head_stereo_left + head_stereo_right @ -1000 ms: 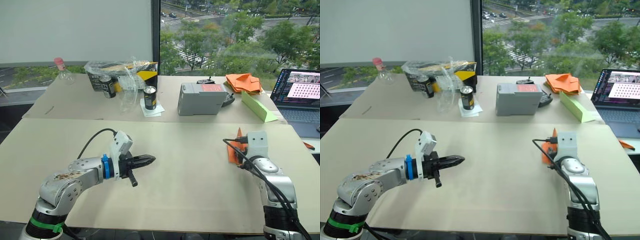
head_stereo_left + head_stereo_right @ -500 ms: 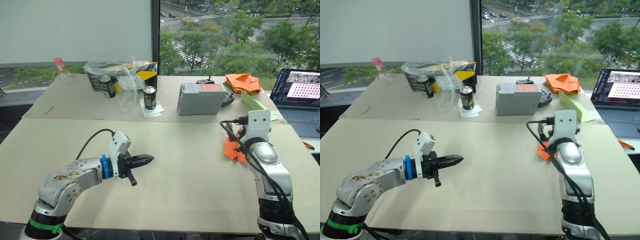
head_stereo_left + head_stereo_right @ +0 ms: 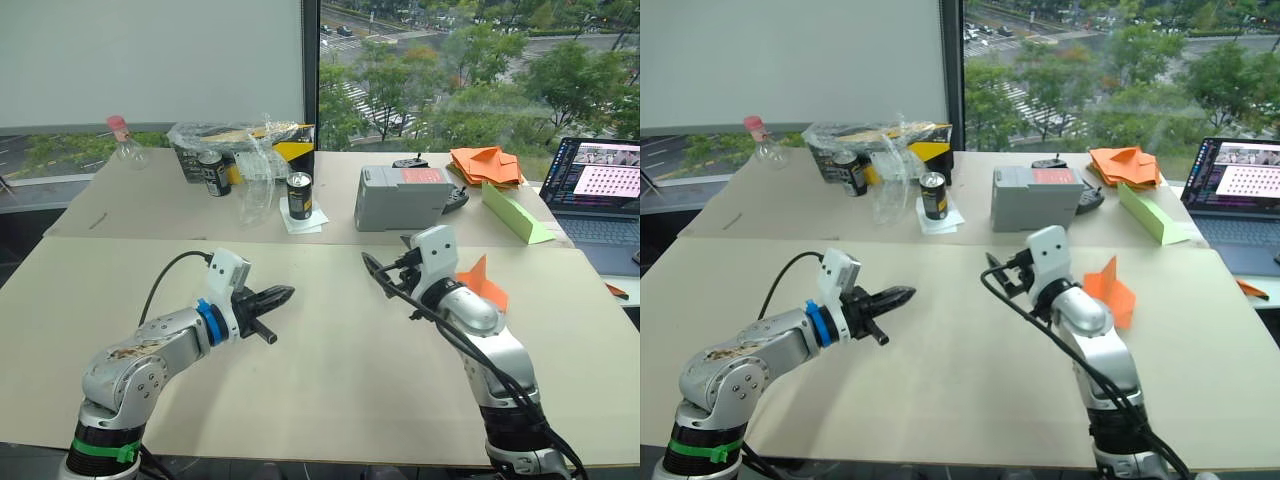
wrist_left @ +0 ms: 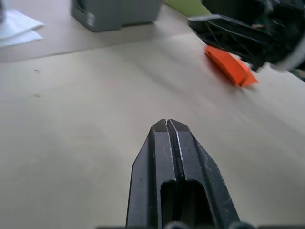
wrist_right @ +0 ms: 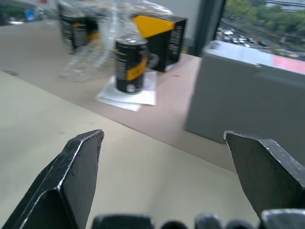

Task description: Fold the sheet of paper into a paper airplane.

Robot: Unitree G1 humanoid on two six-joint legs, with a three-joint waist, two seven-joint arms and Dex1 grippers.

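On the far worktop [image 3: 130, 205], near its left edge, lies a clear bottle with a pink cap [image 3: 124, 140]. Beside it toward the middle stand a black can [image 3: 214, 172], a dark box under crumpled clear plastic [image 3: 240, 145] and a second black and yellow can [image 3: 299, 195] on a white paper napkin [image 3: 303, 218].

Over the left half of the near worktop [image 3: 320, 400] the left gripper [image 3: 278, 295] hovers with its two black fingers pressed together and nothing between them; the left wrist view shows them meeting tip to tip [image 4: 167, 125].

A grey box [image 3: 401, 196] sits near the middle of the far worktop.

The right gripper [image 5: 164, 157] is over the middle of the near worktop, toward its far edge, jaws spread wide and empty. In the right wrist view the can on its napkin and the grey box lie beyond its fingers [image 5: 71, 176].

The paper airplane [image 3: 483, 281] rests on the near worktop just to the right of the right arm, toward the far edge, with one pointed part standing up. It is free of both grippers.

Near the right edge of the far worktop lie a heap of orange paper pieces [image 3: 486, 164] and a long light-green paper wedge [image 3: 514, 214]. An open laptop [image 3: 600, 190] stands at the far right.
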